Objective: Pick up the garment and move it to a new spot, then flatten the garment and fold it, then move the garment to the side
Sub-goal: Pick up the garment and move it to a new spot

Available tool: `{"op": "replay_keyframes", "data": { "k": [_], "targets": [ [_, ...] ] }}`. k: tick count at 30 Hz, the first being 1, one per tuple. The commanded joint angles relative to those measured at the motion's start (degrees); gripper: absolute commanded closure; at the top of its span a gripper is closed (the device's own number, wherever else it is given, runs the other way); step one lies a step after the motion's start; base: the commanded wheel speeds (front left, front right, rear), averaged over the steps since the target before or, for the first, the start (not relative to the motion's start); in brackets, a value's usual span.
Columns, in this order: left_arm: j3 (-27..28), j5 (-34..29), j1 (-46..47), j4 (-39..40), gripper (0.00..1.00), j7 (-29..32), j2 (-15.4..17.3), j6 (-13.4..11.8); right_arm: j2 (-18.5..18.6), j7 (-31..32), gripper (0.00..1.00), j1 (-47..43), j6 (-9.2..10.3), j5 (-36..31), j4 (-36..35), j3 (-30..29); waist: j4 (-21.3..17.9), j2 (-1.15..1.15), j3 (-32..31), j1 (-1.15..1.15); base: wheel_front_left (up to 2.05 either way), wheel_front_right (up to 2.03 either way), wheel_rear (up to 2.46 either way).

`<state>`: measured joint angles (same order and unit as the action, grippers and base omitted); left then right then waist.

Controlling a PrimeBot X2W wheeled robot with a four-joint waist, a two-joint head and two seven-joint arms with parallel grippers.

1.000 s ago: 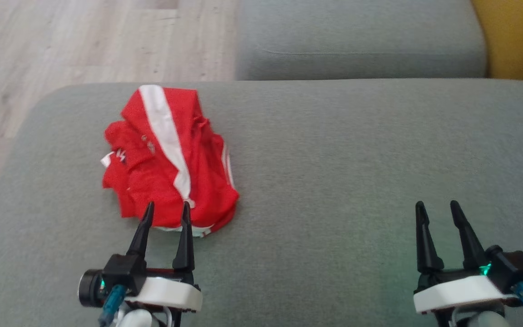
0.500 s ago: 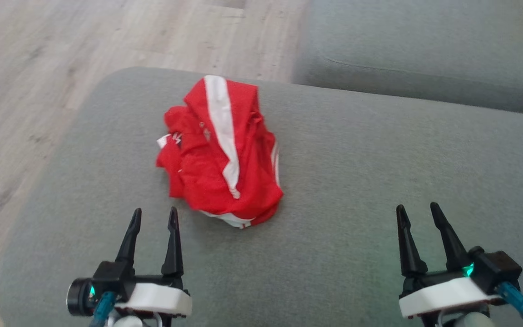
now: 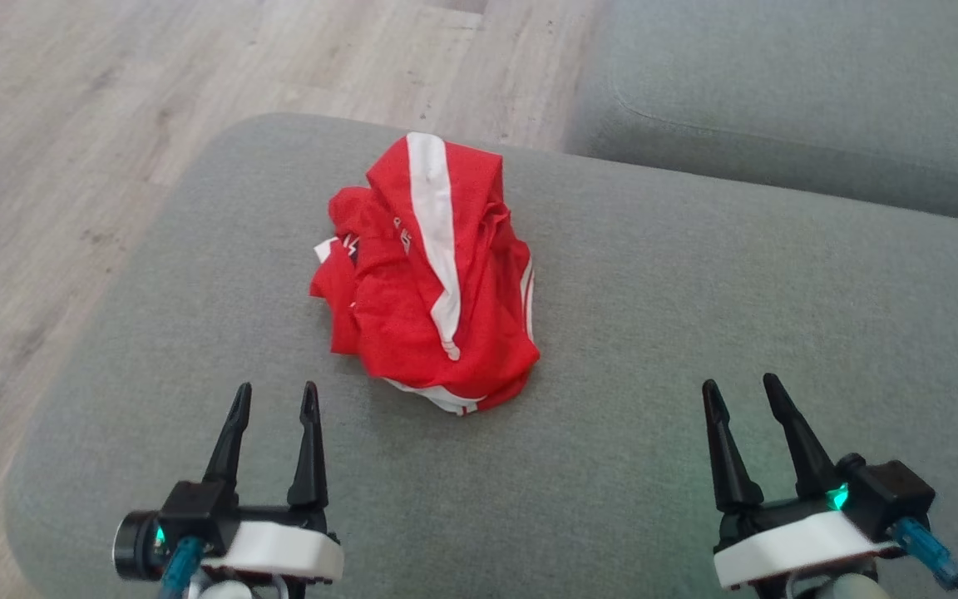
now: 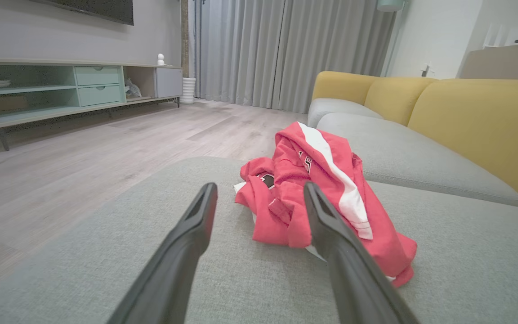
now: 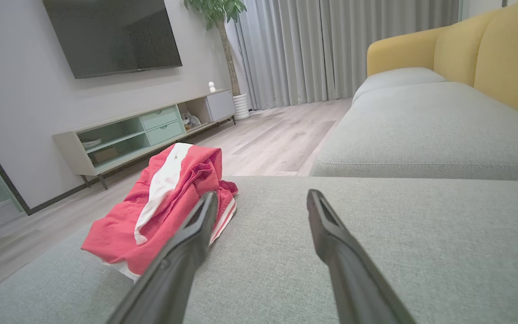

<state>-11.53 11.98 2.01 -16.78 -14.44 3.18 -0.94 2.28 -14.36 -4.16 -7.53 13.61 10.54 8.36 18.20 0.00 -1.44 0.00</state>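
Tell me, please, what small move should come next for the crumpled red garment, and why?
Probably reach the left gripper forward and slightly right to the crumpled red and white fabric garment. It lies bunched and untouched on the grey fabric cushion. Both grippers are open and empty, and the left one is nearer than the right gripper.

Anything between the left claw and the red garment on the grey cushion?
Nothing visible. Only bare grey cushion lies between the open left claw and the crumpled red garment, which sits ahead and slightly to its right. The right claw is open too, farther off to the side.
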Motion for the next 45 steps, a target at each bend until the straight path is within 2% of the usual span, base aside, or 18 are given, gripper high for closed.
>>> {"op": "replay_keyframes", "data": {
  "k": [1, 7, 10, 16, 17, 22, 25, 31, 37, 39, 41, 45],
  "targets": [
    [1.9, -0.6, 2.6, 1.9, 0.0, -0.6, 0.0, 0.5, 0.6, -0.6, 0.0, 2.2, 0.04, 0.0, -2.0, 1.3, -0.6, 0.0, 0.5, 0.0, 0.0, 0.0, 0.0],
    [1.2, -2.1, 9.6, 1.6, 0.0, -0.1, 2.8, 3.1, 0.6, -0.6, 0.0, 4.1, 0.04, -0.3, -2.3, 1.7, -3.6, 0.0, 4.2, 0.0, 0.0, 0.0, 0.0],
    [0.4, -2.5, 16.4, 0.9, 0.0, 2.9, 4.9, 5.1, 0.6, -0.6, 0.0, 5.4, 0.04, -0.3, -2.8, 1.4, -4.8, 0.0, 6.6, 0.0, 0.0, 0.0, 0.0],
    [-3.7, 0.4, 31.6, -3.9, 0.0, 15.7, 8.5, 8.1, 0.6, -0.6, 0.0, 7.3, 0.04, 0.1, -3.2, -0.3, -7.3, 0.0, 10.5, 0.0, 0.0, 0.0, 0.0],
    [-3.7, 0.4, 31.6, -3.9, 0.0, 15.7, 8.5, 8.1, 0.6, -0.6, 0.0, 7.3, 0.04, 0.1, -3.2, -0.3, -7.3, 0.0, 10.5, 0.0, 0.0, 0.0, 0.0],
    [-9.6, 6.0, 42.1, -12.1, 0.0, 29.9, 12.8, 8.4, 0.6, -0.6, 0.0, 9.5, 0.04, 0.7, -3.4, 0.3, -11.0, 0.0, 13.2, 0.0, 0.0, 0.0, 0.0],
    [-11.6, 7.7, 44.8, -16.4, 0.0, 34.0, 15.1, 8.4, 0.6, -0.6, 0.0, 10.0, 0.04, 1.1, -3.5, 0.3, -12.6, 0.0, 14.0, 0.0, 0.0, 0.0, 0.0],
    [-12.0, 9.9, 46.7, -23.3, 0.0, 34.7, 16.8, 8.4, 0.6, -0.6, 0.0, 10.5, 0.04, 1.2, -3.4, 0.1, -14.8, 0.0, 14.5, 0.0, 0.0, 0.0, 0.0],
    [-12.8, 11.1, 47.4, -28.5, 0.0, 33.8, 16.2, 8.4, 0.6, -0.6, 0.0, 10.5, 0.04, 1.0, -3.4, 0.1, -15.6, 0.0, 14.2, 0.0, 0.0, 0.0, 0.0],
    [-13.7, 12.0, 47.7, -29.0, 1.0, 33.1, 15.9, 8.4, 0.6, -0.6, 0.0, 10.4, 0.04, 1.0, -3.4, -0.1, -15.6, 0.0, 13.9, 0.0, 0.0, 0.0, 0.0],
    [-14.6, 12.7, 48.3, -28.8, 1.0, 31.5, 15.9, 8.4, 0.6, -0.6, 0.0, 10.3, 0.04, 0.8, -3.3, -0.1, -15.6, 0.0, 13.7, 0.0, 0.0, 0.0, 0.0],
    [-14.7, 13.4, 51.0, -26.1, 1.0, 24.3, 15.9, 8.4, 0.6, -0.6, 0.0, 10.2, 0.04, 0.5, -3.2, 0.4, -15.1, 0.0, 13.2, 0.0, 0.0, 0.0, 0.0]
  ]
}}
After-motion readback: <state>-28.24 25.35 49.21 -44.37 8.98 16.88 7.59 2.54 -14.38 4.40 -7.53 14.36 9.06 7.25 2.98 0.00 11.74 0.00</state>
